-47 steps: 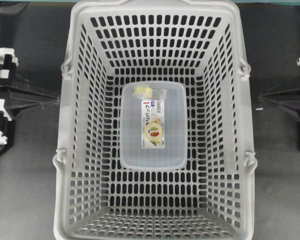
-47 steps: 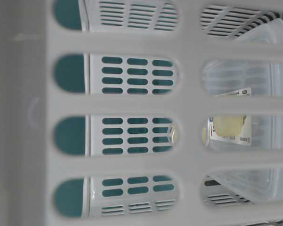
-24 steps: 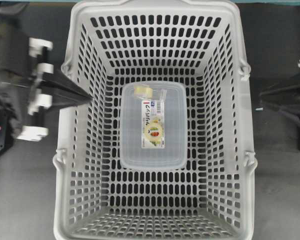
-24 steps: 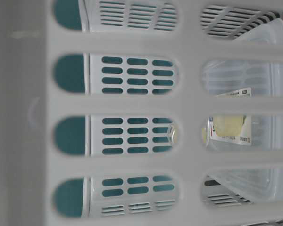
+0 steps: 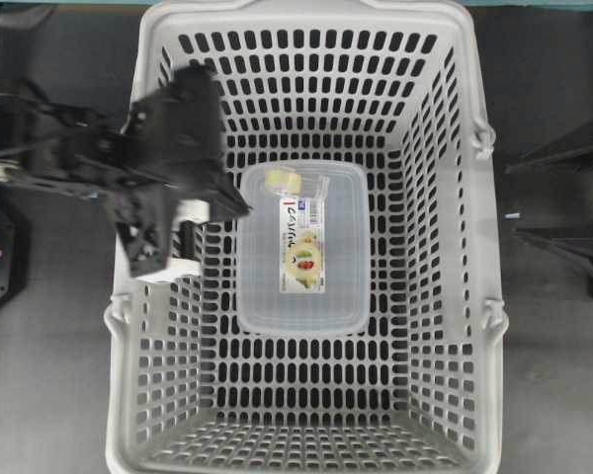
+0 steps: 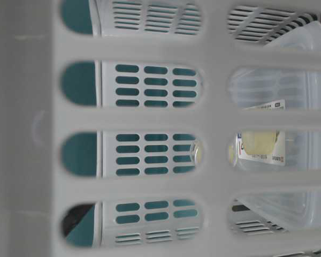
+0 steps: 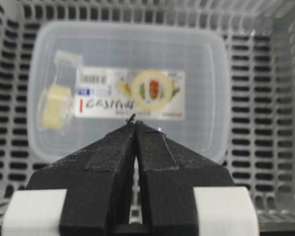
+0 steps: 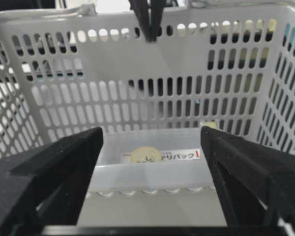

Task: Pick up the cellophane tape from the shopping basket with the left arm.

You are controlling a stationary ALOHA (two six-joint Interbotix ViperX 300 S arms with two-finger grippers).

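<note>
The cellophane tape [image 5: 285, 181], a small pale yellow roll in a clear wrapper, lies on the far end of a clear lidded box [image 5: 301, 296] on the floor of the grey shopping basket [image 5: 306, 12]. My left gripper [image 5: 243, 209] is shut and empty. It hangs over the basket's left wall, pointing in at the box, with the tape a little beyond and to one side of its tip. In the left wrist view the tape [image 7: 54, 107] lies left of the shut gripper [image 7: 136, 124], apart from it. My right gripper [image 5: 514, 200] stands open outside the basket's right wall.
The box [image 7: 201, 64] carries a printed label [image 7: 130, 96] and fills the middle of the basket floor. Slotted walls [image 8: 137, 54] rise steeply on all sides. Handle hinges [image 5: 484, 138] stick out at the rim. Dark tabletop [image 5: 49, 375] surrounds the basket.
My left arm has swung from the table's left edge to over the basket's left wall, jaws still shut. The right gripper's jaws have opened wide. Tape and box have not moved.
</note>
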